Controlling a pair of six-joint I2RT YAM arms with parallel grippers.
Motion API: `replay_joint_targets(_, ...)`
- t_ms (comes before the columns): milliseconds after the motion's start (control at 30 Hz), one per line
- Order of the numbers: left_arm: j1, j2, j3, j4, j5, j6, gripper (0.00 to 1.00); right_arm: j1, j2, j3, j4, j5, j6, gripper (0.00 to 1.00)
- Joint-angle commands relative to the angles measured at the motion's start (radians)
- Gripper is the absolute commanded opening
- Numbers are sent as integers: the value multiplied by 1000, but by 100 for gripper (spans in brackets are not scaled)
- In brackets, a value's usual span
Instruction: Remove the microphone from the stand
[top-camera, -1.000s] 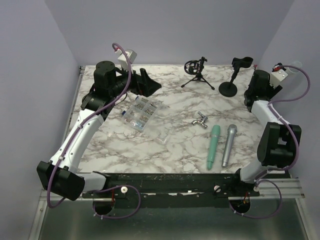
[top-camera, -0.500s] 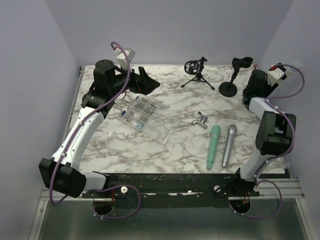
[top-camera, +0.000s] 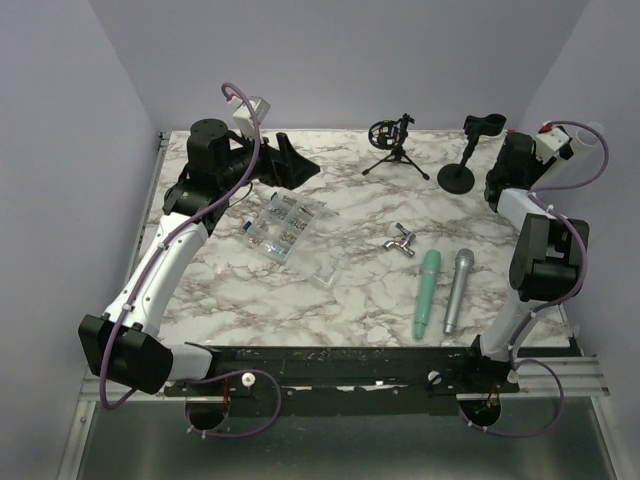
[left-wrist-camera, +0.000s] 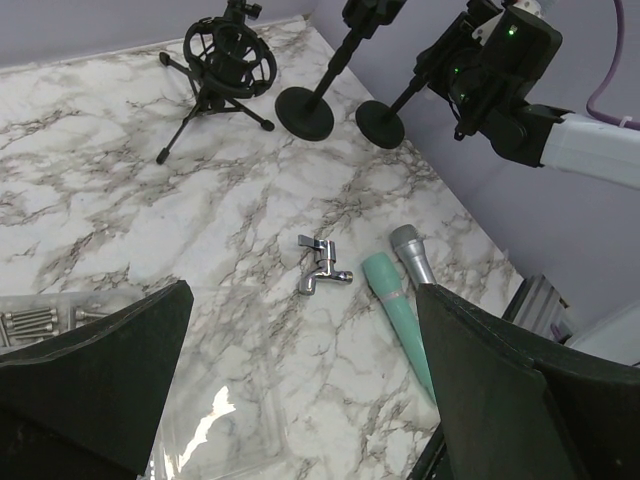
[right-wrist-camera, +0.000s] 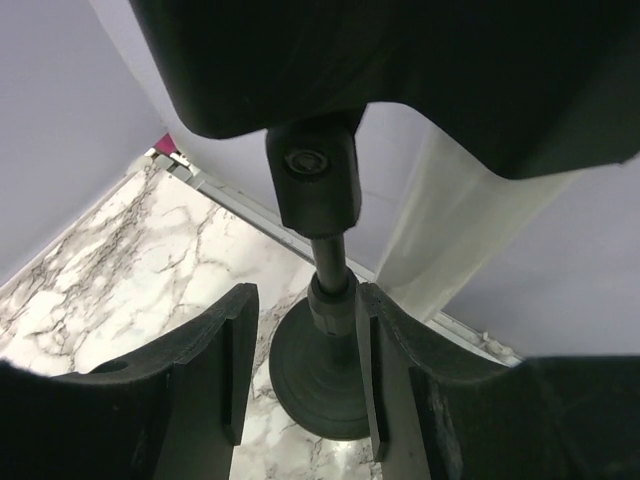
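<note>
My right gripper (right-wrist-camera: 304, 295) is open and straddles the black pole of a round-base stand (right-wrist-camera: 320, 375). Its right finger (right-wrist-camera: 385, 350) lies against the pole's collar, and the left finger stands a gap away. A large dark shape fills the top of the right wrist view above the stand's joint (right-wrist-camera: 312, 180); I cannot tell whether it is the microphone. In the left wrist view this stand (left-wrist-camera: 380, 122) rises into the right gripper (left-wrist-camera: 448, 72). In the top view the right arm hides it. My left gripper (top-camera: 290, 160) hovers open and empty over the back left.
A second round-base stand (top-camera: 458, 178) and a tripod shock mount (top-camera: 392, 140) stand at the back. A green microphone (top-camera: 428, 292) and a silver one (top-camera: 458, 290) lie flat at front right beside a metal tap (top-camera: 400, 240). A clear box of screws (top-camera: 280, 222) lies left.
My right arm has pushed its wrist farther toward the back right corner, with the elbow drawn in. The left arm shifted slightly, then held still.
</note>
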Motion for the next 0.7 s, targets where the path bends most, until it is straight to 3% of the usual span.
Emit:
replay_joint_targets(0, 5, 5, -9, 23, 29, -10, 99, -10, 48, 57, 43, -4, -31, 49)
replay_joint_targets(667, 11, 24, -8, 21, 33, -13, 99, -46, 159, 147, 69, -21, -89, 47)
